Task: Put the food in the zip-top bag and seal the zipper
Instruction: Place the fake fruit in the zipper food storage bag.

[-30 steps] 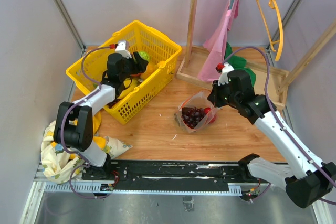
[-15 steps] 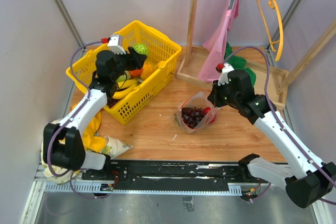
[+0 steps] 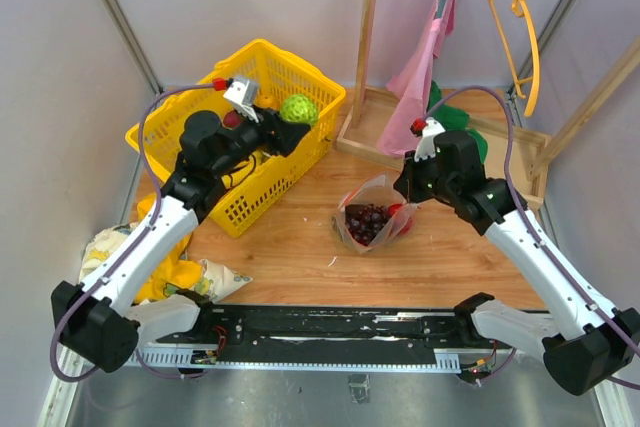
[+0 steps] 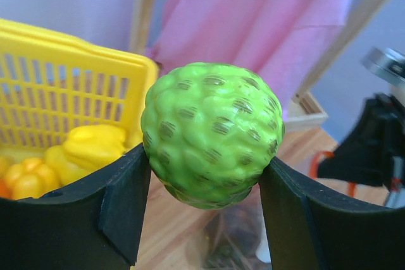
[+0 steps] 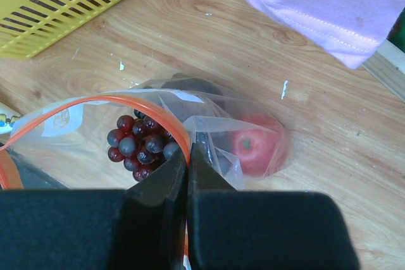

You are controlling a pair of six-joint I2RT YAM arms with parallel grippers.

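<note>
Top view: left gripper [image 3: 291, 119] over yellow basket [image 3: 232, 209], clamped on green bumpy fruit [image 3: 298, 107]; zip-top bag [image 3: 372, 215] well to its right, mouth up.

Left wrist: fruit held mid-girth; probably light, hard, prone to roll.

Right wrist: right gripper [image 5: 188, 156] pinched shut on zipper [image 5: 142, 105]; film flimsy, probably slippery; grapes [image 5: 136, 143] and apple [image 5: 259, 147] inside.

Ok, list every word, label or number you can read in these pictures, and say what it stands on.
No text can be read in any view.
The white label on the zip-top bag: faint orange print, too blurred to read.
Nothing else in view shows lettering.
</note>
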